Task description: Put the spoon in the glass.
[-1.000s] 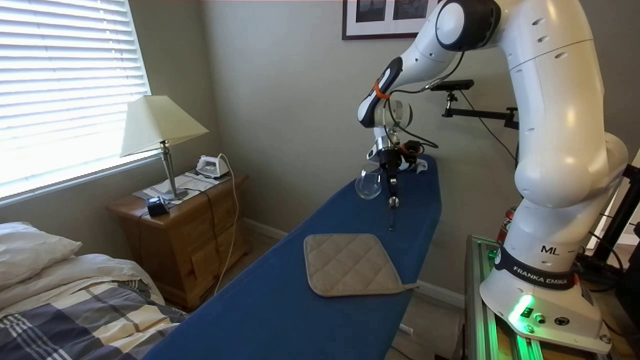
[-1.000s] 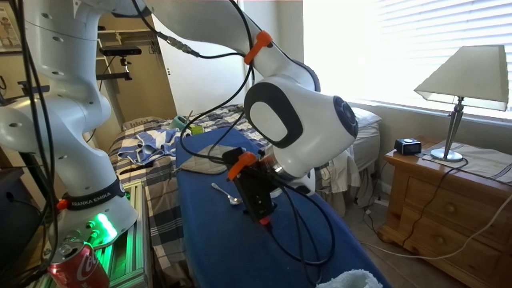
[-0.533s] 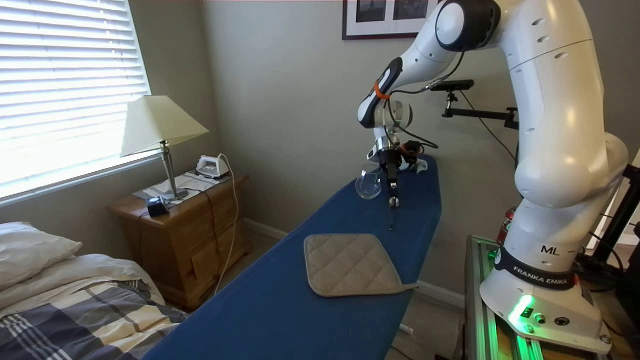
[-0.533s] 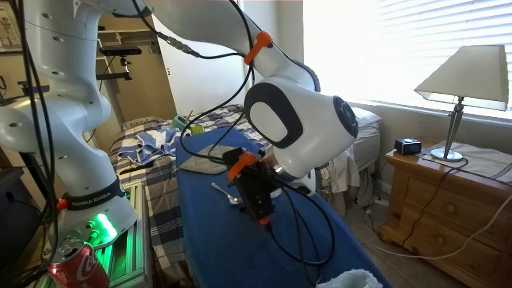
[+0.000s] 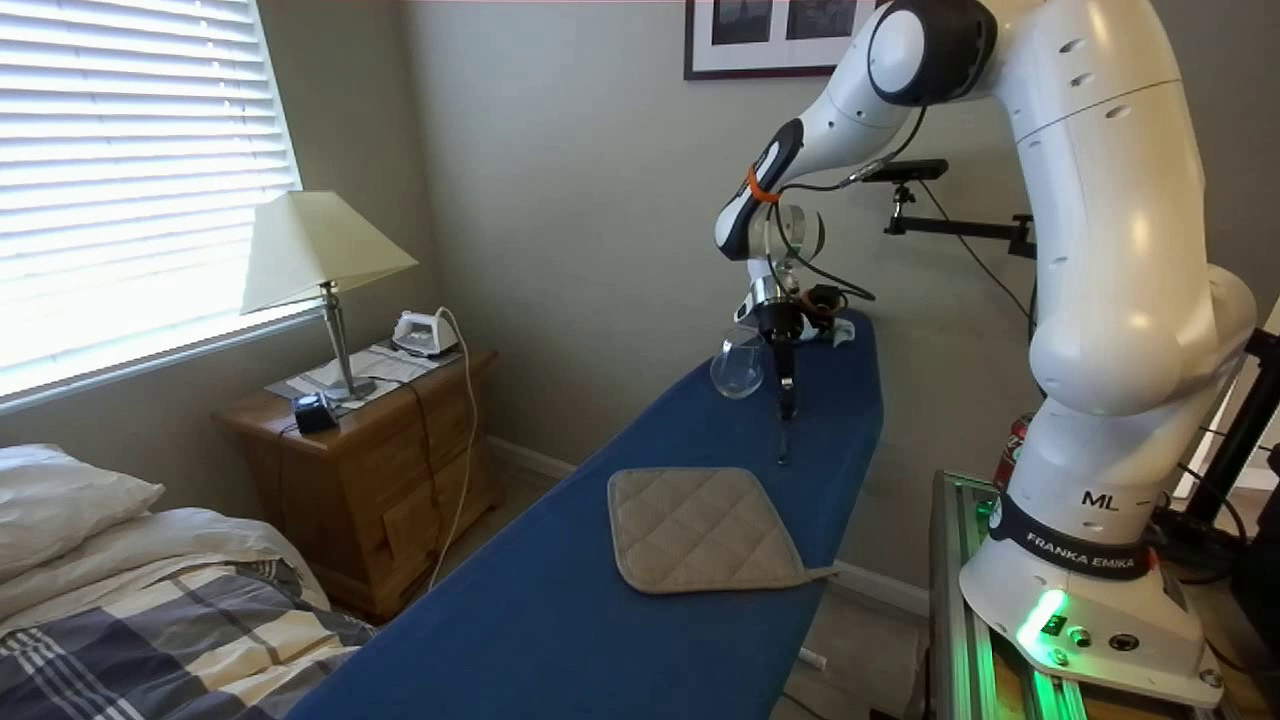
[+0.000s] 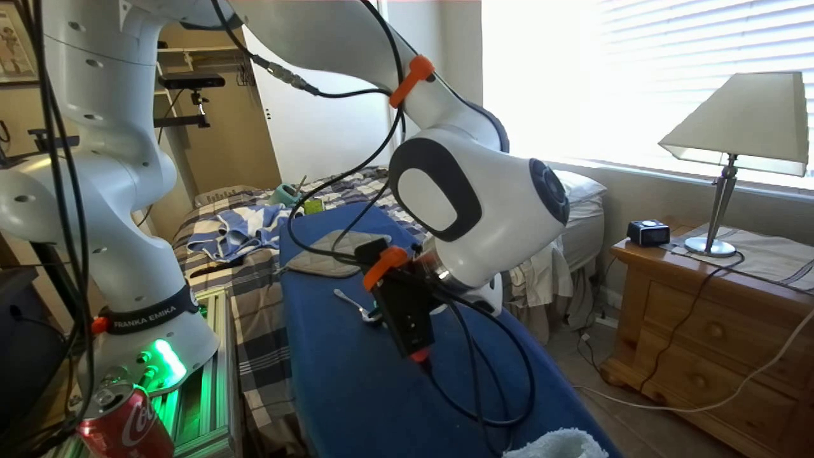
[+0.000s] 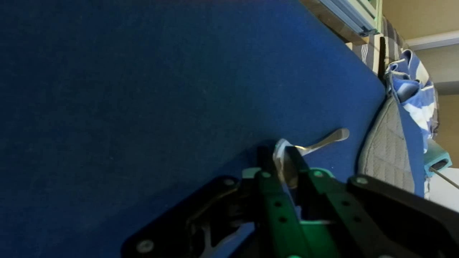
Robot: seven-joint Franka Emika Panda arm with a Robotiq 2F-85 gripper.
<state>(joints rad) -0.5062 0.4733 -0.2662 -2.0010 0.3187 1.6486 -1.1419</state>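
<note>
The metal spoon (image 7: 327, 140) lies on the blue board, its handle pointing towards the quilted pad. My gripper (image 7: 281, 157) has both fingers pressed round the spoon's bowl, one on each side, with the handle sticking out beyond them. In an exterior view the gripper (image 5: 787, 405) is low over the board, the spoon's handle (image 5: 783, 447) just below its tips. Close beside it stands the clear glass (image 5: 737, 373); the wrist view shows only part of it. An exterior view shows the spoon (image 6: 348, 300) partly covered by the gripper, and most of the glass is hidden behind the wrist.
The blue ironing board (image 5: 560, 620) is narrow, with a drop along its edges. A grey quilted pad (image 5: 705, 530) lies on it past the spoon's handle. A pale fluffy thing (image 6: 559, 445) is at the board's tip. Loose cables (image 6: 528, 381) loop from the wrist.
The fingers have come together round the spoon's bowl. The spoon has shifted slightly along the board. The arm has barely moved, and the glass is where it was.
</note>
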